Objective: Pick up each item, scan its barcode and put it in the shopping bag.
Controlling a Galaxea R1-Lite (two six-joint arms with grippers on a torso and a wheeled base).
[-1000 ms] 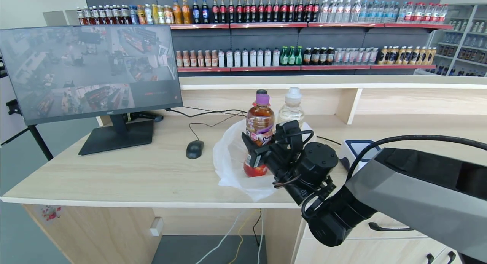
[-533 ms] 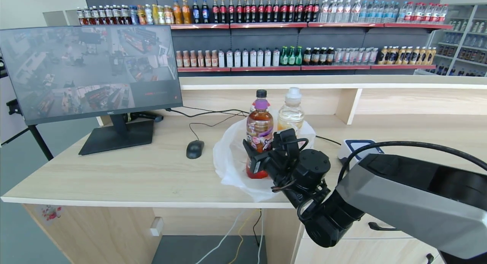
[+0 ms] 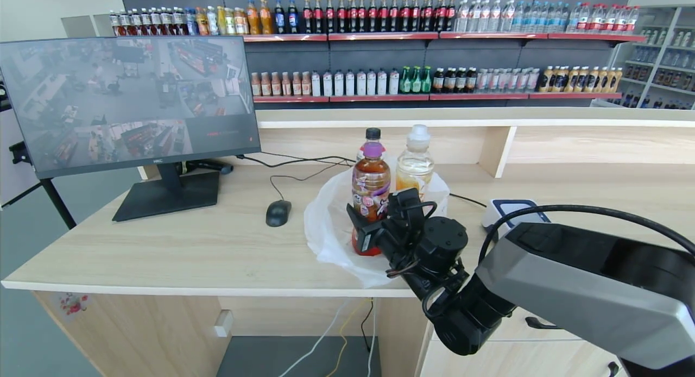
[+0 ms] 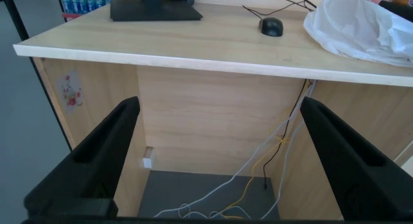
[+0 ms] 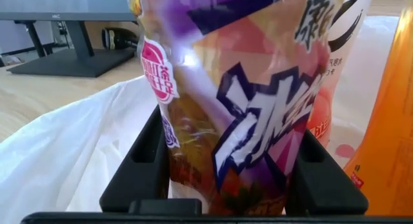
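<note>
Amber tea fills the purple-capped bottle (image 3: 371,188) at the centre of the head view, standing upright with its red base down among the folds of the white plastic shopping bag (image 3: 328,230). The right hand (image 3: 376,220) is clamped on the bottle's lower half, one black finger (image 3: 359,225) on the near side of the label and the other on the far side. In the right wrist view both fingers press against the printed label, with the bag's plastic (image 5: 71,146) spreading behind them. Just behind the held bottle, toward the top of the frame, stand a dark-capped bottle (image 3: 373,133) and a white-capped bottle of pale liquid (image 3: 415,162), both at the bag's far rim. A black mouse (image 3: 278,212) lies on the wooden surface (image 3: 190,246) just left of the bag, and a monitor (image 3: 127,100) stands at the upper left. A white scanner (image 3: 510,209) sits right of the bag, partly hidden by the arm. The left hand (image 4: 222,159) is held level in front of the surface's front edge, facing the wooden panel and some loose cables (image 4: 277,146), its fingers wide apart and holding nothing.
</note>
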